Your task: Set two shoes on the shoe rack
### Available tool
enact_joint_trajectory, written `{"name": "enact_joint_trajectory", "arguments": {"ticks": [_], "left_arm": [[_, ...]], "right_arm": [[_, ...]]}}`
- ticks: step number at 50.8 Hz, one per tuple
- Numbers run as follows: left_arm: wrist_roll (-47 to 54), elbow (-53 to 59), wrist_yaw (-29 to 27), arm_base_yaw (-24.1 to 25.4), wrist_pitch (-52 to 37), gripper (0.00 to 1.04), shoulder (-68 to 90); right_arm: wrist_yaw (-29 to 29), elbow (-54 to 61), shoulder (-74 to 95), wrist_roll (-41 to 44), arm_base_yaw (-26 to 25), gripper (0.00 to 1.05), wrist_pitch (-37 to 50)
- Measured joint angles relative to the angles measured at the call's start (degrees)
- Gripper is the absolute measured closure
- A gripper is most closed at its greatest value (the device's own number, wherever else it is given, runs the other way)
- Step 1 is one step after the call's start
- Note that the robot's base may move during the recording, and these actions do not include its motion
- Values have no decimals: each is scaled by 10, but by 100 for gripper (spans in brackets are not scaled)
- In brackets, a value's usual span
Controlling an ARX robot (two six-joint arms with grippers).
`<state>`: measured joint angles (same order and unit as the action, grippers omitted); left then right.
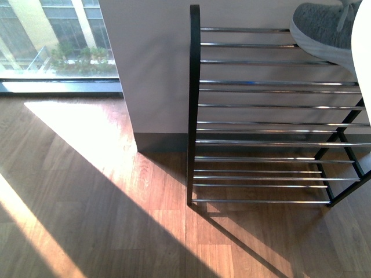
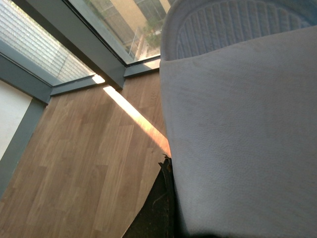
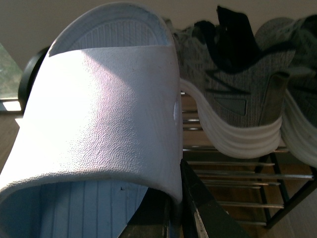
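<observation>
A pale blue slide sandal (image 3: 99, 114) is clamped in the right tool (image 3: 174, 218), strap uppermost. Just beyond that tool, two grey sneakers (image 3: 233, 89) stand side by side on the top rods of the shoe rack (image 3: 225, 174). The left tool (image 2: 166, 208) is closed on a second slide sandal (image 2: 237, 144), held above the wooden floor (image 2: 84, 163) near the window (image 2: 129, 20).

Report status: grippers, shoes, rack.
Left gripper holds a sandal. Right gripper holds second sandal, near rack. Two sneakers already on rack. Nothing seen in the way.
</observation>
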<state>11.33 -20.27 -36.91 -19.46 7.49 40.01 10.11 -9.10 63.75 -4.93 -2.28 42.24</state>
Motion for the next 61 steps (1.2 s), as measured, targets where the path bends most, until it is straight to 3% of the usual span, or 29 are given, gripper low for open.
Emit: {"name": "enact_joint_trajectory", "arguments": {"ticks": [18,24,28,40,49,61], "left_arm": [[0,0,0,0,0,103,0],[0,0,-1,0,0,103,0],[0,0,-1,0,0,103,0],[0,0,-1,0,0,103,0],[0,0,0,0,0,103,0],[0,0,-1,0,0,103,0]], "right_arm": [[3,0,0,0,0,103,1],[99,-1,47,-6,-2,103,105],[115,-21,71,-12,16,103,104],[79,-155,201,-24,100,103,-9],[18,-298,370,-41,156,103,-45],[-55,-474,570,-58,170,103,-126]]}}
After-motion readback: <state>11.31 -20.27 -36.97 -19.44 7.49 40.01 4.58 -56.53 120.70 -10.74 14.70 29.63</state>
